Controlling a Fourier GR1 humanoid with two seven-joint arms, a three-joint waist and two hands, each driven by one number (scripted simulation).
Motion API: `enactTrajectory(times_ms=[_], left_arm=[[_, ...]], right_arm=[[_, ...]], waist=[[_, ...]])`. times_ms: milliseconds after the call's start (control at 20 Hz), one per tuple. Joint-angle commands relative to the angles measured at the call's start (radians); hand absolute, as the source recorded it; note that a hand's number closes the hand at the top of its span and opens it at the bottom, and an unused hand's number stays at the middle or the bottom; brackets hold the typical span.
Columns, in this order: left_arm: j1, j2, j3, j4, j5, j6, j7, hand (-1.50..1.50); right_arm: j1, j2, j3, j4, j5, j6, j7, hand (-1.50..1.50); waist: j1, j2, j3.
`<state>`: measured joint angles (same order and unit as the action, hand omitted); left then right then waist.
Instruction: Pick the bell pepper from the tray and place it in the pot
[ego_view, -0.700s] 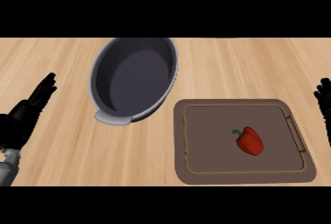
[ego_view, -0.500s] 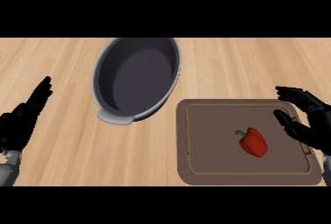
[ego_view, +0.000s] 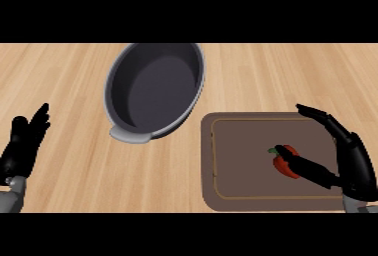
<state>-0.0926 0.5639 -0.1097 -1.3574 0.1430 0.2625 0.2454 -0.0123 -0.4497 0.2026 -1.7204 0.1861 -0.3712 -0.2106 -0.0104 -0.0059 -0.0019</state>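
A red bell pepper with a green stem lies on the right half of the brown tray. My right hand hovers over the tray's right edge, open, its thumb stretched across the pepper's near side and its fingers raised beyond the pepper. The grey oval pot stands empty to the upper left of the tray. At the left edge my left hand rests open, fingers up.
The wooden counter stretches all round the pot and tray. The pot's near handle points toward me, a short gap from the tray's left rim.
My right hand has come in from the right edge over the tray and lowered beside the pepper, thumb now reaching it. The left hand has drawn back a little and turned; the pepper and pot have stayed put.
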Motion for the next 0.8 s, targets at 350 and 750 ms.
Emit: enactTrajectory(times_ms=[350, 750], left_arm=[[0.032, -0.013, 0.01, -0.054, -0.03, 0.024, 0.106, 0.0], [-0.001, -0.034, 0.009, -0.025, -0.055, 0.026, 0.087, 0.0]], right_arm=[[0.225, -0.196, 0.078, -0.388, 0.384, 0.071, 0.363, -1.5], [0.182, -0.378, 0.095, -0.588, 0.389, 0.468, 0.772, -1.5]], waist=[[-0.009, -0.002, -0.003], [0.003, 0.005, -0.003]])
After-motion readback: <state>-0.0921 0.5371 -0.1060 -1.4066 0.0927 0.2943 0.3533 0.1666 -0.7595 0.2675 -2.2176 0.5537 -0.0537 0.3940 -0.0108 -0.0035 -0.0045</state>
